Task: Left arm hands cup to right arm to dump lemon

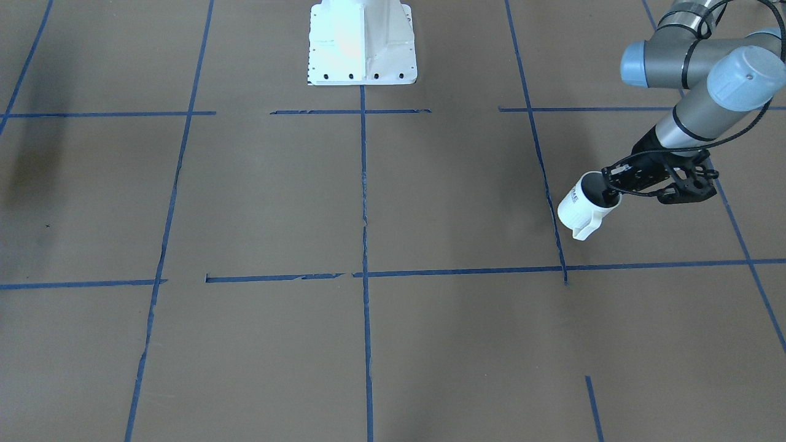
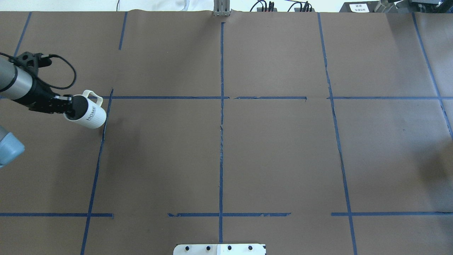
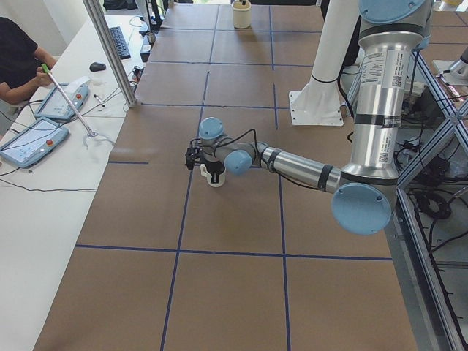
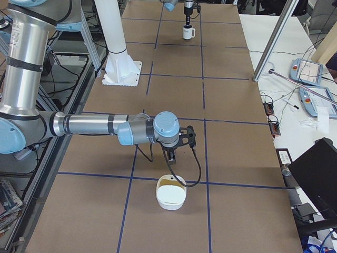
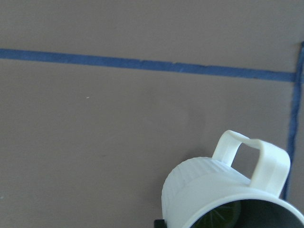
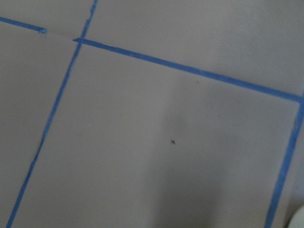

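Cup, white mug w/ lemon inside, upright by blue tape line at left end of table, handle facing away from robot, rim pinched by left gripper, one finger inside; right gripper well apart over white bowl, finger state can't tell

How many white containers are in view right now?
2. The cup, upright, is held at its rim by the left gripper at the robot's left end of the table. A white bowl sits on the table near the right gripper, at the opposite end.
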`<state>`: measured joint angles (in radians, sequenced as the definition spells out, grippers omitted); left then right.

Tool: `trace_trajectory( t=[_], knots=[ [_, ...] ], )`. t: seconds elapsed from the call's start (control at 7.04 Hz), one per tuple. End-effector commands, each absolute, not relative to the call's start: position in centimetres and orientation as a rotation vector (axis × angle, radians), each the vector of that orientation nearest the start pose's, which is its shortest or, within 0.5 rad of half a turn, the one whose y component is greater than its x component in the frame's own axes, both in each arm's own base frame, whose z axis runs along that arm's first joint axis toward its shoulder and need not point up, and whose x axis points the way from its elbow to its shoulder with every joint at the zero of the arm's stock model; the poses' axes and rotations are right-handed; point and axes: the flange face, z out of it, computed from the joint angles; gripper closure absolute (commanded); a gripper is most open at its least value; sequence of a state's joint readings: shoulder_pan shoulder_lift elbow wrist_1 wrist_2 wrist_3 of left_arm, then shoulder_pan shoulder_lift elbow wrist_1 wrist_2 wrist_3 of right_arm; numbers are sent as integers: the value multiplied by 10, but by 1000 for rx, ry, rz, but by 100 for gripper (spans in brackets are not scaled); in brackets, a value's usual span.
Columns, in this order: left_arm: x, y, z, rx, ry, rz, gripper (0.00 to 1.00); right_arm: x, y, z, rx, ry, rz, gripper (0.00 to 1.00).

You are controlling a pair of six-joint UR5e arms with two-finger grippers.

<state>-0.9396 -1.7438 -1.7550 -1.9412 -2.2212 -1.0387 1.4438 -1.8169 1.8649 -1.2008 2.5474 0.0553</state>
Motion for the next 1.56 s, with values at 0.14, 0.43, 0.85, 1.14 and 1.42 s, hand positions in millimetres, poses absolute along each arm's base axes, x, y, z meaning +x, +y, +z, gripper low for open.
trace_trajectory(
  t=[0.14, 0.43, 0.85, 1.14, 1.42],
  knots=[
    [379, -509, 274, -92, 1015, -270, 100, -68, -447, 469, 466, -1077, -198, 0],
    [456, -494, 189, -106, 978, -353, 100, -134, -447, 425, 664, -1051, -82, 0],
    [531, -542, 95, -182, 874, -497, 100, -226, -408, 352, 819, -1064, -3, 0],
    [534, -544, 87, -211, 872, -560, 100, -278, -385, 315, 890, -1110, 76, 0],
    [533, -542, 69, -245, 889, -611, 99, -362, -334, 275, 1032, -1101, 141, 0]
  ],
)
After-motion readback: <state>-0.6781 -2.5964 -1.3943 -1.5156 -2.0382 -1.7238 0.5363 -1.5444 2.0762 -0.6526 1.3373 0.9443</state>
